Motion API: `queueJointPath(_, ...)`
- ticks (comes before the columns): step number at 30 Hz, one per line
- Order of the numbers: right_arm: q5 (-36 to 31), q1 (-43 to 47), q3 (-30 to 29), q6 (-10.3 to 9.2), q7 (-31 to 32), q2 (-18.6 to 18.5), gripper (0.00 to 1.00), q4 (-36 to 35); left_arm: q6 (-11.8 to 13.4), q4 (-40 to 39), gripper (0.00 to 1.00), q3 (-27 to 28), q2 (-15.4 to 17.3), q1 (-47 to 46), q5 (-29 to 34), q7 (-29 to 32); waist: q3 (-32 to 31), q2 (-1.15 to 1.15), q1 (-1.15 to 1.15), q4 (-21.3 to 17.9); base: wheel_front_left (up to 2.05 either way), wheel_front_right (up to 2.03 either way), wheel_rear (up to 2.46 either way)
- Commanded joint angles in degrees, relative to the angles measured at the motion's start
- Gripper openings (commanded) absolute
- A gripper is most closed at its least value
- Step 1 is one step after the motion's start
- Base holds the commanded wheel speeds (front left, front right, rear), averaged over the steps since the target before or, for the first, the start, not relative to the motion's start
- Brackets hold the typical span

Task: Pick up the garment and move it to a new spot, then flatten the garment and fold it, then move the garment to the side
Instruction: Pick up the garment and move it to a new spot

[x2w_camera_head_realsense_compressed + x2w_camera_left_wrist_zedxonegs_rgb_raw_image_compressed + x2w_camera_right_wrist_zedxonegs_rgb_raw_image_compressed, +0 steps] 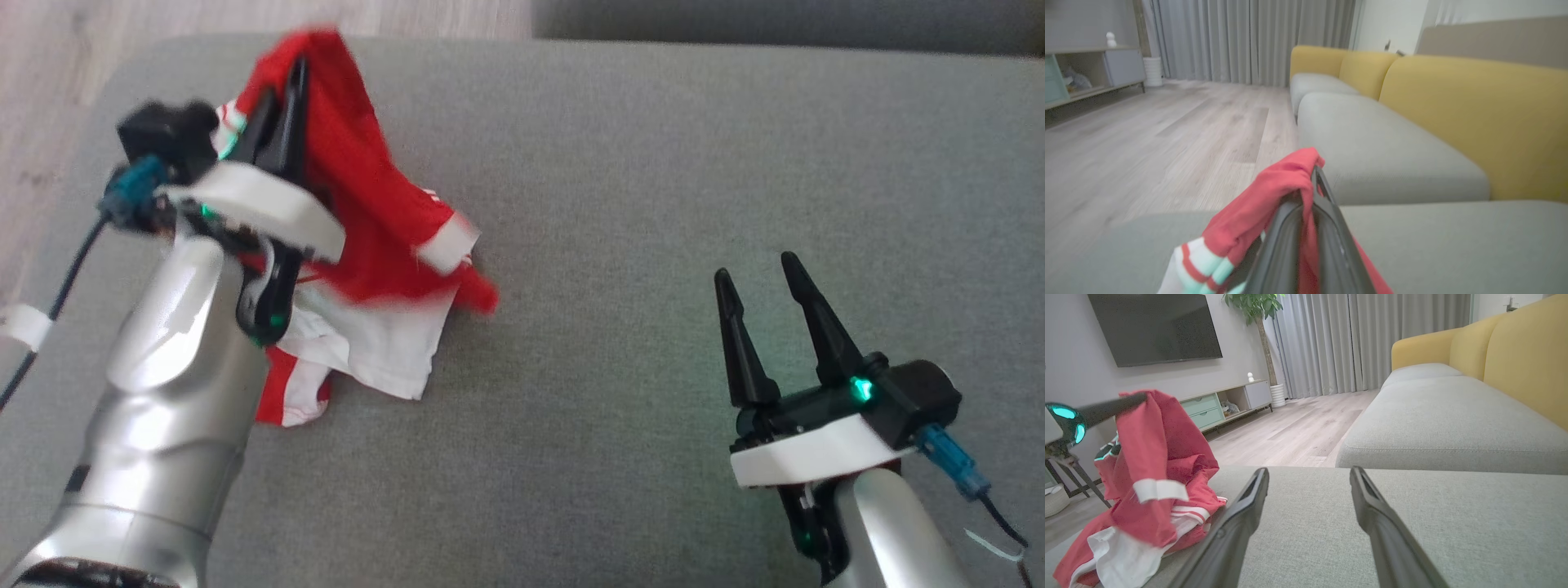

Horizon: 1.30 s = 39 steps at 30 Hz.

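The garment (pixel 375 220) is a red and white shirt with striped trim, partly lifted off the grey cushion (pixel 653 163) at the left. My left gripper (pixel 286 82) is shut on its upper red fold and holds that part raised, while the white lower part still rests on the cushion. In the left wrist view the red cloth (pixel 1274 192) drapes over the closed fingers (pixel 1290 241). The right wrist view shows the garment (pixel 1155 477) hanging from the left gripper's tip. My right gripper (pixel 759 282) stands open over bare cushion at the lower right, well apart from the garment.
The grey cushion's left edge meets a pale wooden floor (pixel 41 122). A sofa with grey seats (pixel 1380 139) and yellow backs (pixel 1474 110) lies ahead. A TV (pixel 1155 326), a low cabinet (pixel 1224 404), a plant and grey curtains (pixel 1331 343) stand across the room.
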Motion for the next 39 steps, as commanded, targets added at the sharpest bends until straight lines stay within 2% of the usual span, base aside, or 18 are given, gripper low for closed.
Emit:
queueJointPath(1, 0.48, 0.22, 1.52, -0.04, -0.61, -0.21, 1.00, -1.58, 0.09, -4.24, 0.00, 1.27, 2.46, -4.08, -0.93, -1.29, -1.84, 0.00, 0.01, 0.25, 0.00, 0.00, 0.00)
queueJointPath(7, 1.76, 1.39, 1.24, -0.04, -0.61, -0.21, 1.00, -1.70, 0.65, -17.42, 0.00, 0.57, 2.63, -3.63, -2.72, -0.63, -5.44, 0.00, 0.01, -1.52, 0.00, 0.00, 0.00)
queueJointPath(14, 2.94, 1.64, 0.73, -0.04, -0.61, -0.21, 1.00, -2.16, 3.83, -30.77, 0.00, -0.28, 2.15, -2.09, -2.53, 3.07, -6.89, 0.00, 0.01, -6.32, 0.00, 0.00, 0.00)
queueJointPath(19, 3.80, 1.39, 1.11, -0.04, -0.61, -0.21, 1.00, -2.68, 6.51, -36.51, 0.00, -1.11, 1.26, -0.86, -2.54, 6.21, -6.68, 0.00, 0.01, -10.94, 0.00, 0.00, 0.00)
queueJointPath(25, 4.76, 0.14, 2.35, -0.04, -0.61, -0.21, 1.00, -3.75, 9.23, -36.86, 0.00, -1.45, -0.06, -1.50, -1.84, 7.32, -4.69, 0.00, 0.01, -17.57, 0.00, 0.00, 0.00)
queueJointPath(34, 7.90, -2.15, 4.43, -0.04, -0.61, -0.21, 1.00, -6.35, 9.83, -30.35, 0.00, -5.67, -3.91, -4.76, -0.20, 7.65, 1.59, 0.00, 0.01, -27.79, 0.00, 0.00, 0.00)
queueJointPath(35, 8.24, -2.37, 4.76, -0.04, -0.61, -0.21, 1.00, -6.52, 9.91, -29.18, 0.05, -6.19, -4.30, -5.03, 0.01, 7.47, 2.31, 0.00, 0.01, -28.79, 0.00, 0.00, 0.00)
queueJointPath(36, 8.60, -2.53, 5.00, -0.04, -0.61, -0.21, 1.00, -6.65, 10.09, -27.79, 0.73, -6.64, -4.70, -5.19, 0.12, 7.27, 2.89, 0.00, 0.01, -29.63, 0.00, 0.00, 0.00)
queueJointPath(37, 8.88, -2.65, 5.15, -0.04, -0.61, -0.21, 1.00, -6.76, 9.94, -26.23, 1.00, -7.37, -5.04, -5.32, 0.23, 7.27, 3.33, 0.00, 0.01, -30.26, 0.00, 0.00, 0.00)
queueJointPath(39, 9.46, -2.84, 5.48, -0.04, -0.61, -0.21, 1.00, -6.98, 8.79, -23.28, 1.00, -9.37, -5.54, -5.50, 0.31, 7.83, 4.17, 0.00, 0.01, -31.37, 0.00, 0.00, 0.00)
